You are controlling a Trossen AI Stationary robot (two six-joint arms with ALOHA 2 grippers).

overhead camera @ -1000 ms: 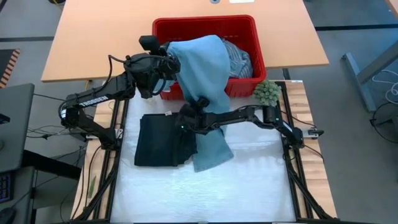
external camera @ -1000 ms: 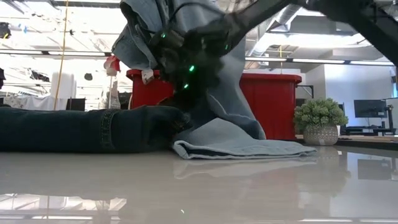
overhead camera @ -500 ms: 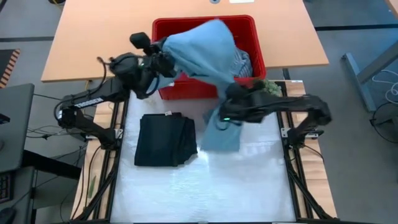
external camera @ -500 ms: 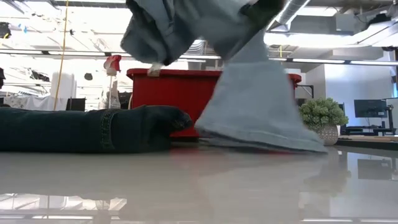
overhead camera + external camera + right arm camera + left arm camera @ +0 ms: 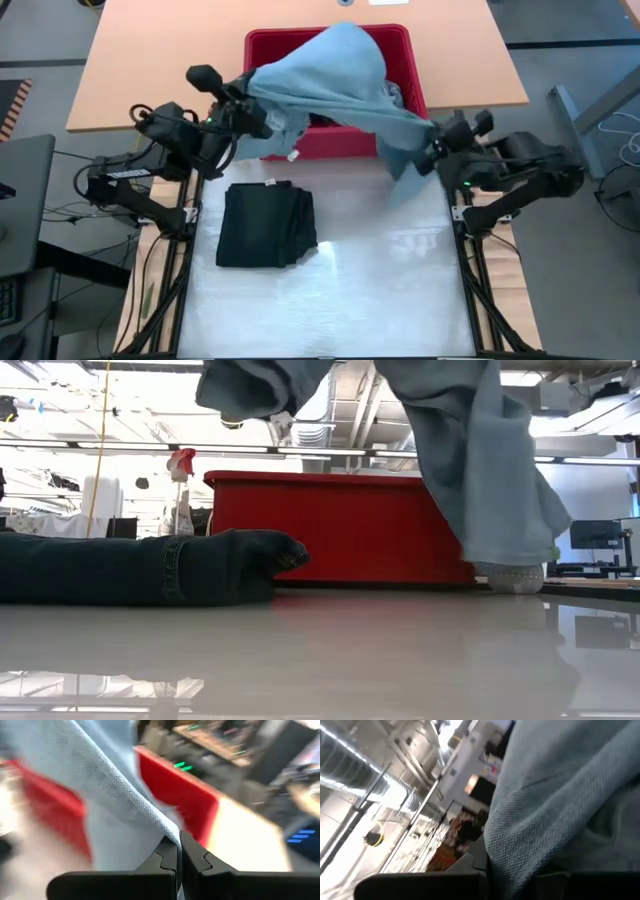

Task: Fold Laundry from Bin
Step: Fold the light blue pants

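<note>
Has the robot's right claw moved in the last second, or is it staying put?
Yes. The right gripper has swung from beside the folded dark garment out to the table's right edge, dragging the jeans along.

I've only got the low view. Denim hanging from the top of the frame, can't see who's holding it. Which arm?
Observer: Both. The left pincer holds one end of the jeans, by the left side of the red bin.
Operator: And the right one, actually clamped?
Observer: Yes. The right wrist view shows the right pincer shut on a fold of the denim, off the bin's front right corner.
Operator: Anything left in the bin?
Observer: From above, a bit of striped fabric shows at its right side; the jeans stretched over the bin hide the rest.
Operator: The dark pile on my left?
Observer: A dark garment, folded into a rectangle on the white mat.
</note>
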